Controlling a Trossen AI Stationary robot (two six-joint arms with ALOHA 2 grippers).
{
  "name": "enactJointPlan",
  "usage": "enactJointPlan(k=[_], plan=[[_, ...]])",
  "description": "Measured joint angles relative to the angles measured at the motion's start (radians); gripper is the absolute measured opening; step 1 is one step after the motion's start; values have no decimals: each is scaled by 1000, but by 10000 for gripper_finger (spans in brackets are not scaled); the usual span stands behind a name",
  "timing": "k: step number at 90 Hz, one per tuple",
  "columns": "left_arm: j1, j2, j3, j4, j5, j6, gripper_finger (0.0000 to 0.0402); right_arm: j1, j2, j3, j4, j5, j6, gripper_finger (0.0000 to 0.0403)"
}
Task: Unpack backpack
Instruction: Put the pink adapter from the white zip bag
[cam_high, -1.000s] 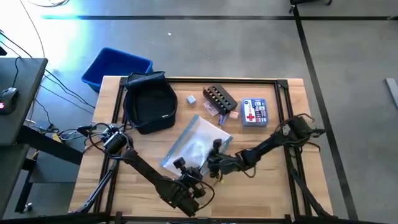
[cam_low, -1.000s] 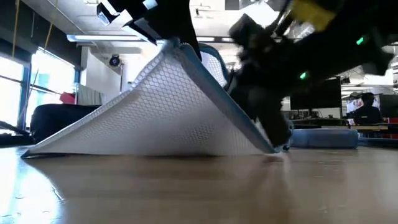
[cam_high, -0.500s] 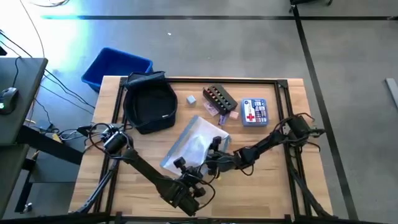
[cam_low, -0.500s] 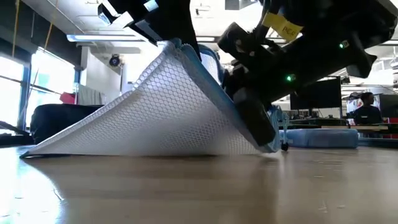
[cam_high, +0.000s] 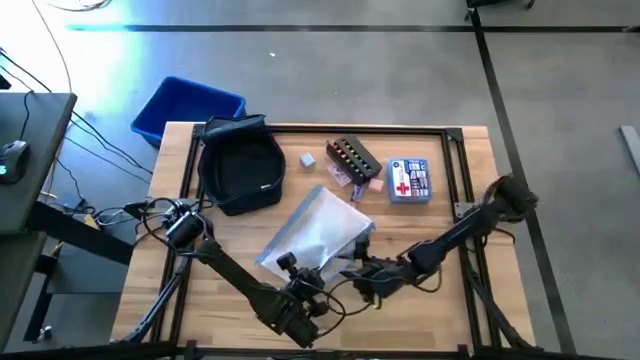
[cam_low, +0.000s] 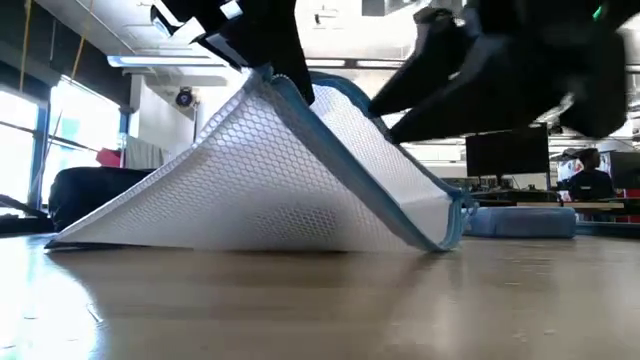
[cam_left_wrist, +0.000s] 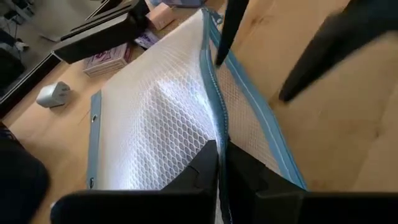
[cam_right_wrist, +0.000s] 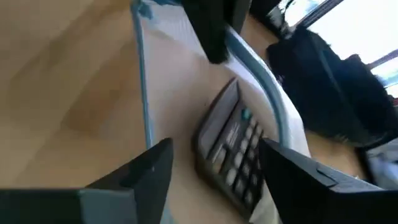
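Observation:
The dark backpack (cam_high: 240, 168) lies open on the table's far left, with no gripper on it. A clear mesh pouch (cam_high: 318, 230) with blue trim lies mid-table. Its far edge (cam_low: 60, 240) rests on the wood and its near end is raised like a tent. My left gripper (cam_high: 292, 268) is shut on that raised end. My right gripper (cam_high: 362, 275) hovers open just right of the pouch's mouth and touches nothing. A dark calculator (cam_right_wrist: 233, 152) shows inside the gaping mouth. My left gripper pinches the pouch's zipper edge (cam_left_wrist: 217, 134) between its two fingers, at the near, raised end. The fingers come from the near side, slanting down, and lie across the edge. That end (cam_low: 272, 80) is lifted; the pouch slopes down to the table on both sides.
A blue bin (cam_high: 185, 105) stands beyond the table's far left corner. At the far middle lie a small grey block (cam_high: 308, 160), a black case (cam_high: 353, 157) and a first-aid kit (cam_high: 408, 180). Bare wood shows at the near right.
My right gripper has opened, let go of the pouch's right edge and drawn back toward the table's near right. The pouch's mouth now gapes, and its near end stays raised in my left gripper.

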Motion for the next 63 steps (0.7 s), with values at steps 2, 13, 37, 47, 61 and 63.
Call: enactJointPlan(k=[2,13,37,47,61,63], plan=[[0,0,0,-2,0,-1,0,2,-22,0,-37,-12,19,209],[1,0,0,-16,-2,-12,0,22,-169,0,-231,-21,103,180],[13,0,0,-19,2,-12,0,-104,-515,-126,-396,292,252,146],[12,0,0,-15,9,-11,0,-331,-622,-275,-327,152,337,148],[13,-1,0,-15,13,-11,0,-664,-651,-432,-163,-187,341,168],[14,-1,0,-16,13,-11,0,-703,-647,-447,-145,-238,330,174]])
